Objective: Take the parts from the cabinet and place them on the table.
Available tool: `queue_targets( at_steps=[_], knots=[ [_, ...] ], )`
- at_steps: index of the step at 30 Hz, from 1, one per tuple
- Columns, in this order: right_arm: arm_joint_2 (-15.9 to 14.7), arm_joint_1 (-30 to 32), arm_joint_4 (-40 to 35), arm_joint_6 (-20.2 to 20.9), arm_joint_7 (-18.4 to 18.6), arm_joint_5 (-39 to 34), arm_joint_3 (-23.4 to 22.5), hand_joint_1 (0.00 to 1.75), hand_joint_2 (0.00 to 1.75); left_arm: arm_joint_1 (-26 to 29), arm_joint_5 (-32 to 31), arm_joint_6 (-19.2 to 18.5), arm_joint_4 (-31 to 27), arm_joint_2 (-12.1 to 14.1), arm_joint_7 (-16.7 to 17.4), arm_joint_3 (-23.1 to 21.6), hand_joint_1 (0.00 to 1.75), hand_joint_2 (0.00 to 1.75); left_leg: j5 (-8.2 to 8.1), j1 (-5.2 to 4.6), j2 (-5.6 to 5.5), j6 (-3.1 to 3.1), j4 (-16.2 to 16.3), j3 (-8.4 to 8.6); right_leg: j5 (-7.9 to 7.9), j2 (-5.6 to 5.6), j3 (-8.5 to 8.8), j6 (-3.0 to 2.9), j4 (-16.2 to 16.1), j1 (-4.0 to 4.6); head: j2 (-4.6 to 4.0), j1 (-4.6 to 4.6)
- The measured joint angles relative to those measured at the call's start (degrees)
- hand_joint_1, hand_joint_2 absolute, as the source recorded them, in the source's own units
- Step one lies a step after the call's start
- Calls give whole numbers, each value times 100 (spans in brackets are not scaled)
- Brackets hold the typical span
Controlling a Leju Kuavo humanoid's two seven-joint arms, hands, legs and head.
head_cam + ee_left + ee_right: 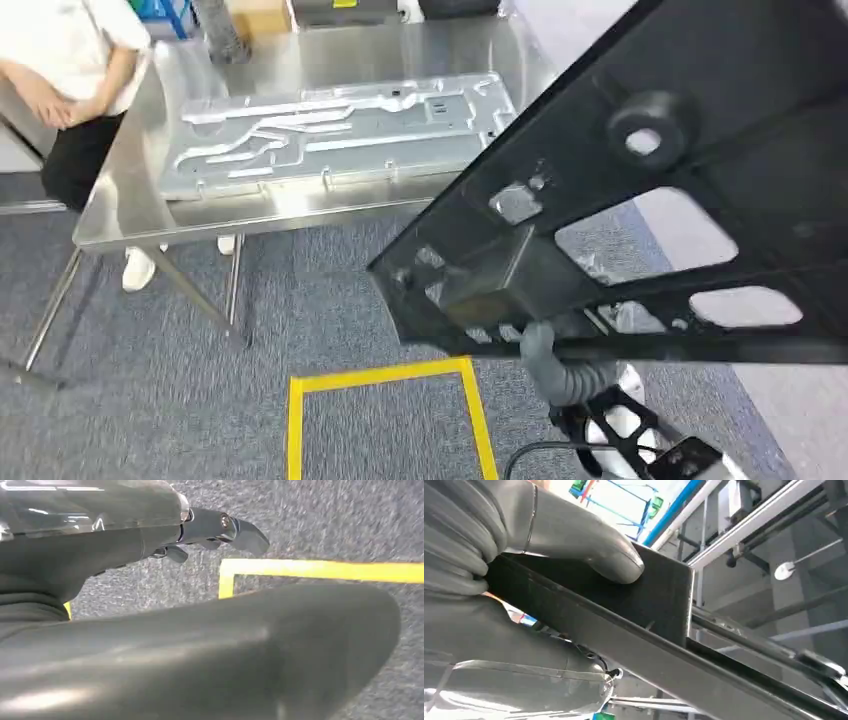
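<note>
Fingers (pixel 589 550) of the right hand (pixel 560 365) were clamped on the lower edge of a large black part (pixel 650 200), thumb pressing one face while the rest wrapped the other side. That edge grip probably kept the flat, cut-out panel tilted and clear of the robot's body while it was carried. Beyond the fingers, ahead and well apart, stood the steel counter (pixel 120 210), with a silver part (pixel 340 130) lying flat on it. A seated person (pixel 70 80) waited at its far corner. Below the fingers lay grey carpet with a yellow floor marking (pixel 385 378). The left hand (pixel 215 530) hung over the carpet, fingers loose and holding nothing.
</note>
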Motion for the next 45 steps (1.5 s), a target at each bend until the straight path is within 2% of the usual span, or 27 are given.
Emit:
queue_targets(
  at_steps=[2, 4, 6, 7, 9, 12, 14, 16, 18, 20, 21, 22, 23, 24, 25, 26, 29, 31, 32, 34, 35, 36, 37, 40, 41, 43, 45],
  knots=[
    [-44, 55, 26, -6, 0, 11, 2, 175, 175, 2, -2, 0, 0, -13, 0, 0, 0, 0, -86, 35, -48, -43, 3, 60, -303, 4, -509, 91, 571, -87, 0, 0],
    [-61, 99, 26, -15, 0, 50, 6, 175, 175, 13, -9, 0, 0, -33, 2, 0, 0, 0, -203, 96, -87, -101, 7, 203, -146, 3, -612, 172, 327, -158, 0, 0],
    [-72, 104, 26, -22, 0, 57, 20, 175, 175, 5, -13, 0, 0, -59, 2, 0, 0, 0, -372, 157, -114, -197, 15, 406, 576, 2, -423, 267, -554, -231, 0, 0],
    [-92, 111, 37, -28, 0, 57, 24, 175, 175, 5, -15, 0, 0, -59, 2, 0, 0, 0, -444, 157, -120, -239, 18, 421, 1102, 3, -401, 281, -960, -260, -2, 2],
    [-109, 124, 65, -52, 0, 61, 33, 175, 175, -22, -28, -4, 0, -61, 7, 0, 0, 0, -525, 151, -136, -311, 37, 444, 943, 4, -414, 123, -953, -214, -2, 4],
    [-122, 120, 63, -101, 0, 50, 33, 175, 175, -42, -39, -11, 0, -66, 20, 0, 0, 0, -487, 174, -119, -428, 63, 537, 924, 19, -374, -22, -986, -183, 0, -2],
    [-124, 123, 59, -100, 0, 48, 33, 175, 175, -68, -55, -20, 2, -72, 20, -4, 0, 0, -472, 199, -93, -454, 315, 465, 870, 19, -195, -112, -1055, -196, 0, 0],
    [-131, 102, 63, -92, 0, 39, 33, 175, 175, -87, -61, -17, 2, -79, 22, -7, 0, 0, -605, 210, -74, -496, 1141, -54, 773, -3, -59, -166, -1081, -186, 0, -4],
    [-133, 104, 68, -92, 0, 37, 33, 175, 175, -72, -61, -17, 2, -79, 22, -7, 0, 0, -859, 210, -71, -509, 1558, -391, 698, -2, 11, -177, -1081, -176, 0, -2],
    [-140, 110, 79, -85, 0, 37, 33, 175, 175, -44, -68, -15, 2, -81, 24, -7, 0, 0, -1182, 210, -69, -494, 1754, -696, 593, 10, 137, -179, -1081, -165, 0, -4],
    [-140, 110, 81, -85, 0, 37, 33, 175, 175, -38, -70, -15, 2, -87, 24, -7, 0, 0, -1160, 210, -67, -485, 1623, -751, 529, 14, 225, -175, -1081, -162, 0, -2],
    [-142, 107, 85, -85, 0, 35, 33, 175, 175, -38, -74, -13, 2, -90, 24, -7, 0, 0, -954, 209, -65, -464, 1324, -730, 456, 14, 327, -167, -1081, -160, 0, -2],
    [-140, 104, 90, -85, 0, 35, 33, 175, 175, -38, -76, -11, 2, -92, 24, -7, 0, 0, -562, 207, -60, -429, 910, -665, 383, 11, 433, -151, -1082, -155, 0, -2],
    [-142, 106, 92, -85, 0, 35, 33, 175, 175, -21, -76, -4, 2, -92, 24, -7, 0, 0, -7, 199, -35, -377, 486, -616, 314, 8, 474, -131, -1102, -157, 0, -2],
    [-144, 89, 103, -85, 0, 31, 35, 175, 175, -8, -79, -2, 2, -90, 24, -7, 0, 0, 373, 159, -21, -368, 242, -673, 262, 16, 536, -101, -1044, -136, -2, 0],
    [-144, 92, 118, -83, 0, 26, 37, 175, 175, -4, -85, -2, 2, -92, 31, -9, 0, 0, 253, 141, -17, -364, 256, -648, 224, 41, 530, -52, -1084, -133, 0, 0],
    [-148, 55, 120, -83, 0, 20, 39, 175, 175, -12, -92, 0, 2, -98, 24, -9, 0, 0, 254, 130, -52, -268, 213, -540, 218, 32, 616, 50, -1046, -144, 0, -2],
    [-149, 26, 120, -81, 0, 20, 44, 175, 175, -38, -90, 0, 2, -98, 15, -11, 0, 0, 210, 148, -65, -198, 153, -388, 184, 23, 447, 83, -638, -160, 0, 0],
    [-151, 8, 120, -83, 0, 20, 44, 175, 175, -43, -90, -2, 2, -98, 18, -11, 0, 0, 171, 148, -67, -173, 150, -353, 62, 25, 179, 96, -211, -152, 0, 0],
    [-159, 15, 129, -81, 0, 18, 46, 175, 175, -47, -90, -2, 2, -98, 13, -11, 0, 0, 83, 122, -71, -149, 151, -280, -380, 23, -415, 103, 604, -146, 0, -2],
    [-162, 14, 138, -81, 0, 18, 46, 175, 175, -39, -88, -2, 2, -98, 13, -11, 0, 0, 37, 107, -76, -142, 152, -225, -464, 24, -603, 96, 777, -141, 0, -2],
    [-162, 14, 146, -81, 0, 18, 46, 175, 175, -34, -85, -2, 2, -98, 13, -11, 0, 0, -18, 95, -89, -138, 152, -152, -403, 23, -671, 84, 699, -130, 0, 0],
    [-162, 12, 151, -81, 0, 18, 46, 175, 175, -34, -83, -2, 2, -98, 13, -11, 0, 0, -78, 80, -104, -136, 151, -65, -186, 24, -625, 52, 398, -108, 0, -2],
    [-162, 9, 153, -83, 0, 46, 48, 175, 175, -31, -72, -6, 13, -161, 7, -11, 0, 0, -249, 49, -131, -156, 152, 149, 953, 43, -332, -165, -944, 17, 0, -2],
    [-164, 6, 155, -103, 0, 68, 53, 175, 175, -29, -63, -9, 13, -164, 2, -11, 0, 0, -295, 43, -158, -199, 142, 160, 824, 61, -309, -161, -962, 33, 0, 0],
    [-164, 13, 129, -263, 0, 254, 63, 175, 175, -19, -4, 0, 13, -168, -13, -9, 0, 0, -303, 52, -145, -252, 168, 213, 874, 62, -258, -186, -1042, 44, 0, 2],
    [-173, 16, 52, -1081, 0, 797, 127, 175, 175, 0, 55, 2, 11, -159, -61, 0, 0, 0, -357, 51, -129, -316, 169, 242, 854, 51, -86, -230, -1138, -23, 0, -7]
  ],
)
